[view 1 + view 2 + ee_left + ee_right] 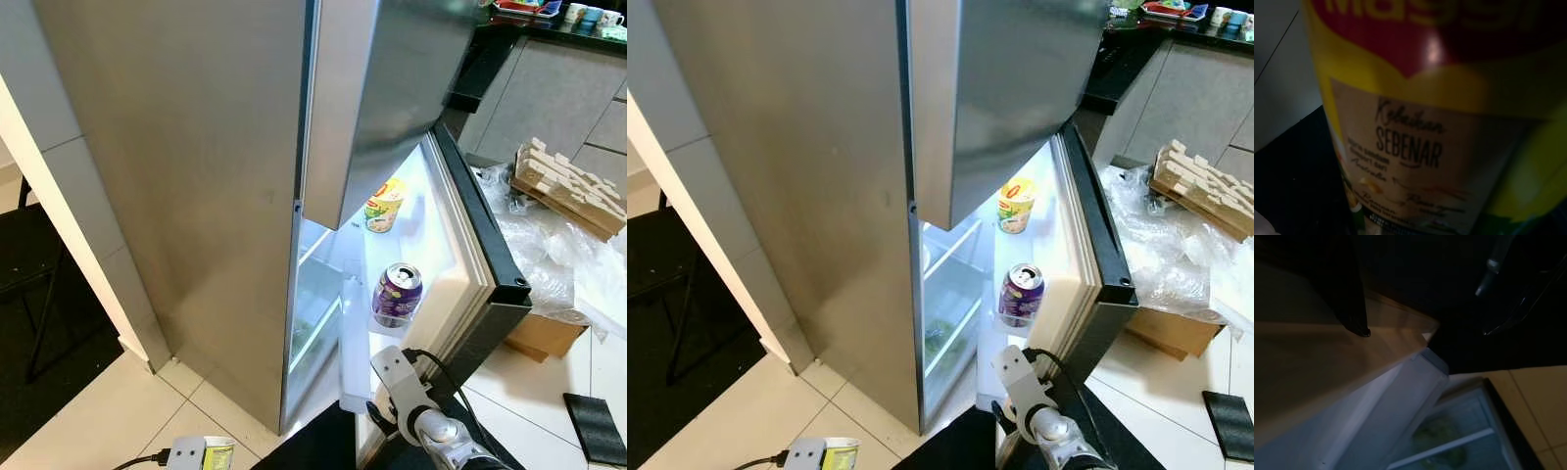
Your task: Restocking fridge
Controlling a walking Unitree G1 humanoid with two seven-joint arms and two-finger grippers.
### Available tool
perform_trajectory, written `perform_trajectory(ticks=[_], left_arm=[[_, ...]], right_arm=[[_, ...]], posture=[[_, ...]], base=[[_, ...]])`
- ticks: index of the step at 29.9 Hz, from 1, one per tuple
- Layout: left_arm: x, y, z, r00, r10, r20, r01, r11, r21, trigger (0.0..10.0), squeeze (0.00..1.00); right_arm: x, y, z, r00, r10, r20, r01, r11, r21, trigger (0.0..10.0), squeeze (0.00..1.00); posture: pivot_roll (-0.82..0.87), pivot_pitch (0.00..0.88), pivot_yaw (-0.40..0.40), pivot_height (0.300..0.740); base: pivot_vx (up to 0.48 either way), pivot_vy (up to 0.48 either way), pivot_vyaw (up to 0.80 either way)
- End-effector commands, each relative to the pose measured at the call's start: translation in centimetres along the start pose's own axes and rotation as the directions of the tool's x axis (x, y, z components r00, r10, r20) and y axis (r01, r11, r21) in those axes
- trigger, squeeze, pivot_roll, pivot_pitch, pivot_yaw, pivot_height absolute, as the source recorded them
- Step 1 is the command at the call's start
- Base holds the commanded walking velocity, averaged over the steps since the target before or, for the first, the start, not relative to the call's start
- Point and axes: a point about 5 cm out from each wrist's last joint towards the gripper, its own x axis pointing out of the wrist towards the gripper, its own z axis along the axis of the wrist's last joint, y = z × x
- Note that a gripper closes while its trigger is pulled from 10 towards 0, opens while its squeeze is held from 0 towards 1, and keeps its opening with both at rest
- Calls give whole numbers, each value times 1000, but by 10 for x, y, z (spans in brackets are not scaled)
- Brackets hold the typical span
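Note:
The steel fridge (196, 196) stands with its lower door (470, 245) swung open to the right. On the lit door shelves stand a yellow noodle cup (384, 204) and, lower down, a purple drink can (398, 294). Green produce (1442, 445) lies in the drawer inside. Low at the bottom left, my left gripper (201, 455) is shut on a second yellow and red noodle cup (1440, 122), which looms close in the left wrist view. My right gripper (382, 409) is low against the bottom edge of the open door.
Crumpled clear plastic (539, 235), a cardboard box (544, 333) and a stack of wooden pieces (568, 186) lie on the floor right of the door. A black mat (596, 426) is nearby. Cups sit on the dark counter (588, 15). A black chair (34, 284) stands left.

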Motion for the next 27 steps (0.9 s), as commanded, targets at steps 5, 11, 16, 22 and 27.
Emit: perform_trajectory(ticks=[5, 11, 16, 22, 27], left_arm=[[-1, -6, -11, 999, -11, -33, 10, 1000, -13, 10000, 0], [-1, -5, -11, 999, -9, -33, 9, 1000, -15, 10000, 0], [-1, -5, -11, 999, -8, -32, 8, 1000, -15, 10000, 0], [-1, -5, -11, 999, -9, -32, 8, 1000, -16, 10000, 0], [-2, -5, -11, 999, -9, -33, 9, 1000, -13, 10000, 0]], right_arm=[[-9, -27, -22, 983, -161, -89, 164, 986, 24, 10000, 0], [-17, -46, -37, 954, -261, -147, 271, 961, 53, 10000, 0], [-31, -68, -57, 906, -362, -219, 380, 924, 48, 10000, 0], [-48, -88, -79, 839, -458, -293, 491, 870, 43, 10000, 0], [-61, -100, -94, 786, -511, -349, 560, 827, 51, 10000, 0]], posture=[[-52, 0, -50, 740], [-52, 0, -50, 740], [-53, 0, -50, 740], [-56, 0, -48, 740], [-56, 0, -47, 740]], base=[[0, 0, 0], [0, 0, 0], [0, 0, 0], [0, 0, 0], [0, 0, 0]])
